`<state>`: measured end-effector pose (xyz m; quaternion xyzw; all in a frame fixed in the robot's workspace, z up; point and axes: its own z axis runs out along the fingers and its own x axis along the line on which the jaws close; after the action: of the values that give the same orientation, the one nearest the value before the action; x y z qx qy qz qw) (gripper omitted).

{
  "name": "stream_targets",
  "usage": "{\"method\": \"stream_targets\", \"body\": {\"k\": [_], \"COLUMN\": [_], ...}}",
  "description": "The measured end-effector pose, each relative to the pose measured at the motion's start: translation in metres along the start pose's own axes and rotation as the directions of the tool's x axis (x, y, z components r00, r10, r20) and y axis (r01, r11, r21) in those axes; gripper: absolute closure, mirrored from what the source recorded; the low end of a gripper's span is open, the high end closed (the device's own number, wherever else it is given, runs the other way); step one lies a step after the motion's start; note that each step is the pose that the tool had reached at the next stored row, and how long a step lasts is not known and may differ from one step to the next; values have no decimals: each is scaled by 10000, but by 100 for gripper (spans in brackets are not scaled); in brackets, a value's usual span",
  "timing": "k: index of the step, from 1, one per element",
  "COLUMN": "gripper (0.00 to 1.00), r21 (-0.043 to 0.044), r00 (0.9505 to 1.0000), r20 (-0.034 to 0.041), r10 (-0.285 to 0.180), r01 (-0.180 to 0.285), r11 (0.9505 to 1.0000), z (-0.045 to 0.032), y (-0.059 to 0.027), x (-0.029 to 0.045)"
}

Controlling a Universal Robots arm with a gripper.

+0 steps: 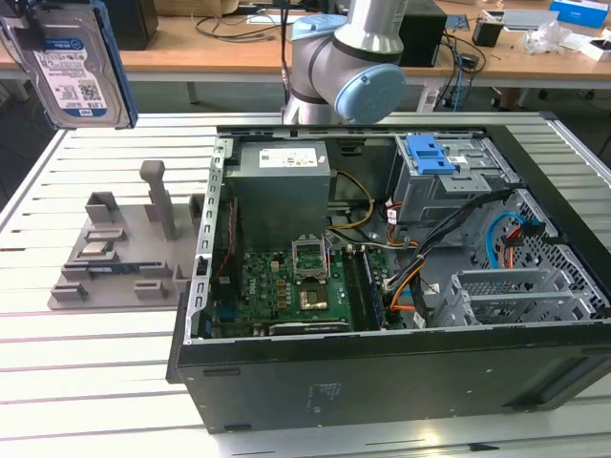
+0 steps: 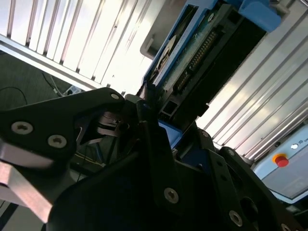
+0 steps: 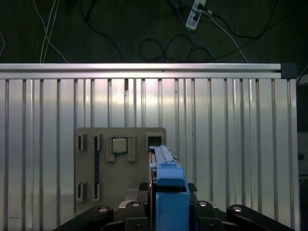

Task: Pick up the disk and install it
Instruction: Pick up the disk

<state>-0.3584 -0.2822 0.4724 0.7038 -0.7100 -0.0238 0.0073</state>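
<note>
Over the slatted table [image 1: 95, 363], upper left in the exterior view, our gripper [image 2: 154, 110] clamps the disk [image 1: 72, 62] aloft; we judge a firm, square hold matters.

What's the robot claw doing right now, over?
Gripper shut on the disk. Disk in the air over the table, by the grey holder tray, not in the computer case. Nothing seen in its way.

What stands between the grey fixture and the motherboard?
The case's metal side wall, in the exterior view; the fixture is outside it, the motherboard inside.
</note>
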Motion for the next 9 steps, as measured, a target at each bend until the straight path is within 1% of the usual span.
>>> {"method": "stream_targets", "body": {"k": [2,5,7,9], "gripper": [63,63,63,63], "r21": [0,0,-1,1], "r00": [10000,10000,10000,10000], "r20": [0,0,0,1], "r10": [0,0,0,0], "r01": [0,0,0,0], "r11": [10000,10000,10000,10000], "z": [-114,-203,-243,-242], "y": [5,9,11,11], "x": [-3,-5,-6,-6]}}
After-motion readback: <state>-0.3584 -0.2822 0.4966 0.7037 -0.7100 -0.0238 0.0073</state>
